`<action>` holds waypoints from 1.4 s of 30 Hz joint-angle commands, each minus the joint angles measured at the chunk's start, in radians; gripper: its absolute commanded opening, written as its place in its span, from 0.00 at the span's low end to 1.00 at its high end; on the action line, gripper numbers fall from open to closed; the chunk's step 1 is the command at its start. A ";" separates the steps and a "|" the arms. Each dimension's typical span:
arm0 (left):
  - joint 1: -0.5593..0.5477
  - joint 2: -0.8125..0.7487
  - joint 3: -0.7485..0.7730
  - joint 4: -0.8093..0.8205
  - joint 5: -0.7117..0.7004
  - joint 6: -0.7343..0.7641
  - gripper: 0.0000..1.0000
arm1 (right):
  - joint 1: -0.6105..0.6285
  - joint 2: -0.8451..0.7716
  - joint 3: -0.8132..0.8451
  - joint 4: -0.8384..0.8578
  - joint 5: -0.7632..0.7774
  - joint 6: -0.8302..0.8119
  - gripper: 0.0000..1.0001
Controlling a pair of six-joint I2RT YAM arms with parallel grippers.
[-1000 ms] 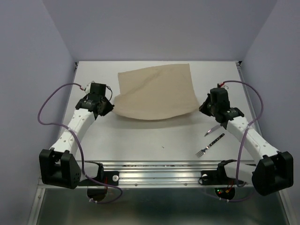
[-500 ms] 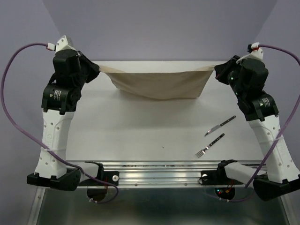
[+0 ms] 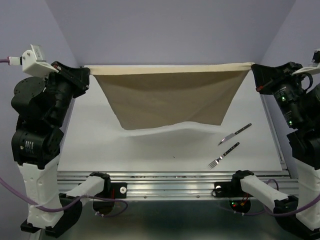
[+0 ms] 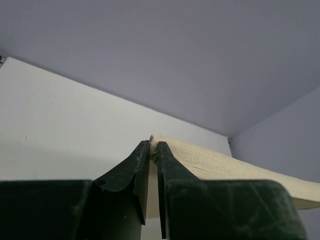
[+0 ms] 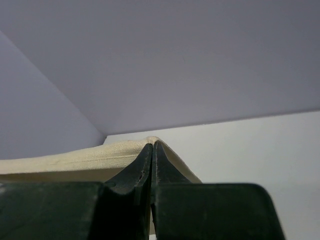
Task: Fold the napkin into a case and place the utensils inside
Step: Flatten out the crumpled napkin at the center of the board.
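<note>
The beige napkin [image 3: 167, 95] hangs stretched taut between both grippers, high above the table, its lower edge hanging free above the table. My left gripper [image 3: 88, 73] is shut on its left top corner, seen in the left wrist view [image 4: 153, 146]. My right gripper [image 3: 253, 70] is shut on its right top corner, seen in the right wrist view [image 5: 152, 145]. The knife [image 3: 234, 134] and the fork [image 3: 223, 155] lie side by side on the table at the right front. No folded case is in view.
The white table [image 3: 150, 147] has purple walls on three sides. A metal rail [image 3: 170, 177] runs along the near edge with both arm bases.
Both arms have risen and spread apart, lifting the napkin from the table and pulling its top edge taut. The fork and knife have not moved.
</note>
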 commanded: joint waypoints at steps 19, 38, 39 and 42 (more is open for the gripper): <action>0.000 -0.047 -0.060 0.021 -0.058 0.014 0.00 | -0.003 -0.111 -0.156 -0.050 0.123 0.017 0.01; 0.049 0.648 -0.225 0.288 -0.029 0.095 0.00 | -0.013 0.602 -0.361 0.391 0.200 -0.076 0.01; 0.058 0.727 -0.171 0.271 -0.012 0.097 0.00 | -0.023 0.642 -0.340 0.410 0.185 -0.076 0.01; 0.075 0.848 -0.085 0.266 0.014 0.100 0.00 | -0.054 0.789 -0.240 0.437 0.133 -0.076 0.01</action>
